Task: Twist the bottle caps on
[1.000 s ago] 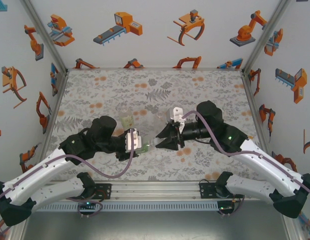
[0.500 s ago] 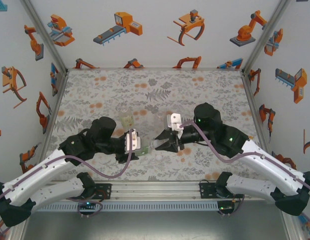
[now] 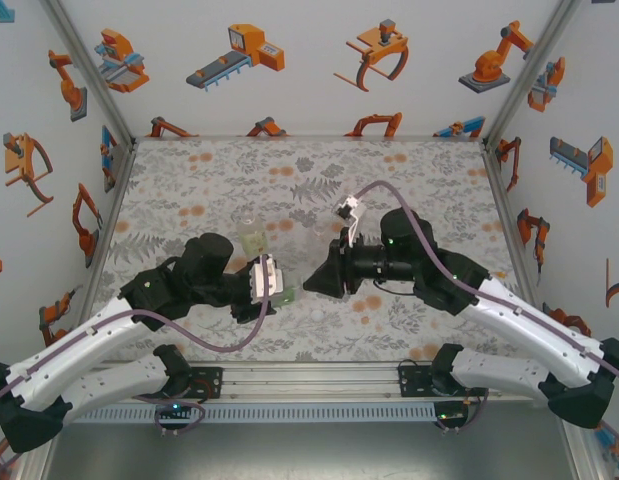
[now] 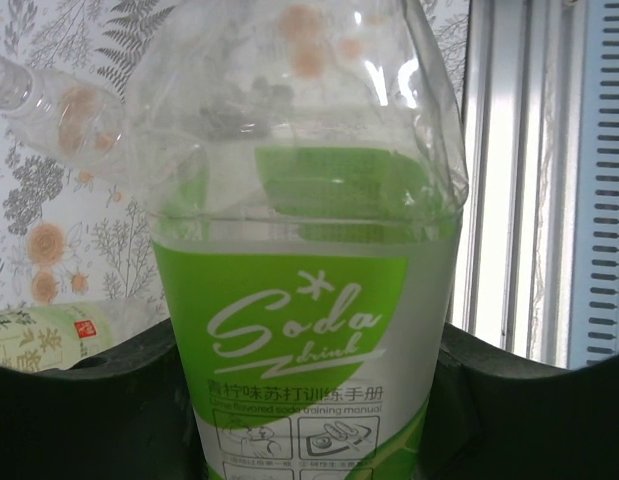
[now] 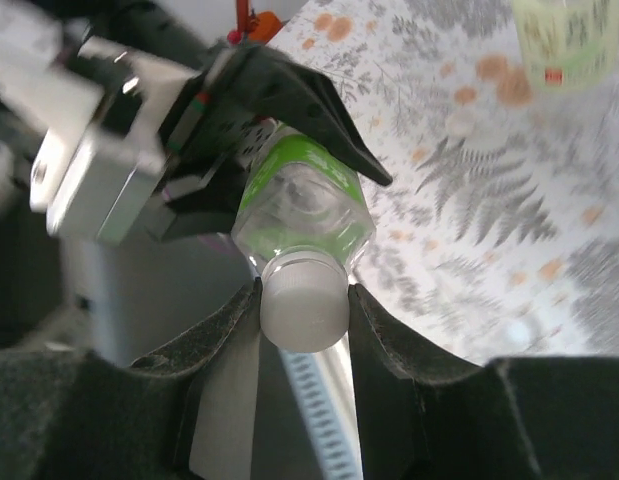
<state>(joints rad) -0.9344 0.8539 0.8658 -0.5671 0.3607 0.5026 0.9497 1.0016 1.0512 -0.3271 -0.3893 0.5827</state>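
1. Toward 6 o'clock of the flower-printed table (image 3: 189,180), two grippers are meeting tip to tip. The left gripper (image 3: 281,284) is reaching in from 9 o'clock and the right gripper (image 3: 314,282) from 3 o'clock.
2. The left gripper's jaws are clamping the green bottle (image 4: 299,300) around its labelled body. Its dark fingers (image 4: 89,410) are pressing in from both sides at 6 o'clock of the left wrist view.
3. The green bottle is being held sideways between the two grippers, its neck pointing toward 3 o'clock in the top view, straight at the right gripper.
4. A whitish cap (image 5: 304,312) is sitting on that neck. The right gripper's jaws are pinching it, with one of the fingers (image 5: 389,345) touching each side. How far the cap is threaded on is not showing.
5. A loose cap (image 5: 459,122) is lying on the table at 2 o'clock from the pinched cap in the right wrist view, apart from every bottle. The yellowish bottle (image 5: 564,35) is standing near it, at 1 o'clock from it.
6. In the left wrist view, a clear bottle (image 4: 49,100) is showing at 10 o'clock of the green bottle, partly behind it, and the yellowish bottle at 8 o'clock.
7. A metal rail (image 4: 519,180) is running along the 3 o'clock side of that view.
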